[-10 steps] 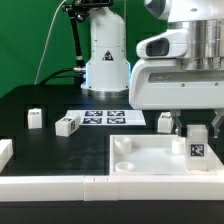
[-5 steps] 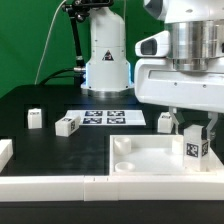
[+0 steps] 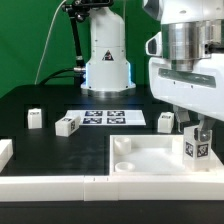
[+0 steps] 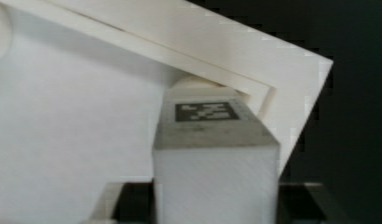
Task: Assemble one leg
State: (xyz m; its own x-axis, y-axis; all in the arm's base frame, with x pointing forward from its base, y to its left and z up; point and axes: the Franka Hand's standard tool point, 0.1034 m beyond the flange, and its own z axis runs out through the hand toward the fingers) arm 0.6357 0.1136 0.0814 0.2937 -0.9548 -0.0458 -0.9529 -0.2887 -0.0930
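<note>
My gripper (image 3: pixel 197 133) is shut on a leg (image 3: pixel 198 148), a small white post with a black-and-white tag on its face. It holds the leg upright over the near corner of the white tray (image 3: pixel 140 160) at the exterior view's right. In the wrist view the leg (image 4: pixel 214 150) fills the gap between the dark fingers (image 4: pixel 138 203) of the gripper (image 4: pixel 214 208), with the tray's corner (image 4: pixel 99 110) behind it. I cannot tell whether the leg's lower end touches the tray.
Three more small white legs lie on the black table (image 3: pixel 35 117), (image 3: pixel 67 125), (image 3: pixel 166 121). The marker board (image 3: pixel 105 117) lies behind them. Long white border bars (image 3: pixel 50 185) run along the front. The arm's base (image 3: pixel 105 60) stands at the back.
The wrist has turned about its upright axis with the leg in it. The leg has stayed over the tray's corner.
</note>
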